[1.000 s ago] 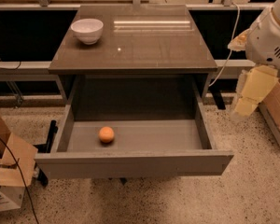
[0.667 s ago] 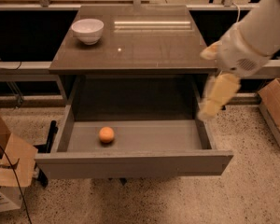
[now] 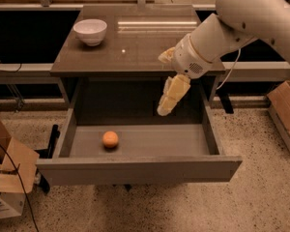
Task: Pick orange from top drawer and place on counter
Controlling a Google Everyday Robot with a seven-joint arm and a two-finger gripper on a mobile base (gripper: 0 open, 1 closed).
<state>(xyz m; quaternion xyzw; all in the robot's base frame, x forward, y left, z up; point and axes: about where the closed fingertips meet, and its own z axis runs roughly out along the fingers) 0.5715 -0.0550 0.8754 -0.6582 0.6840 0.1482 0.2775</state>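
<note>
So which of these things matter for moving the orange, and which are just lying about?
Needed: orange, in the open top drawer; counter; pincer, hanging over the drawer, clear of the orange.
Just lying about: white bowl on the counter; cardboard boxes on the floor.

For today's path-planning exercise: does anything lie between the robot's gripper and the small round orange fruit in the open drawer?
Nothing visible does. The cream gripper hangs over the right rear of the grey-brown top drawer; the small round orange lies left on its floor, only open space between.
</note>
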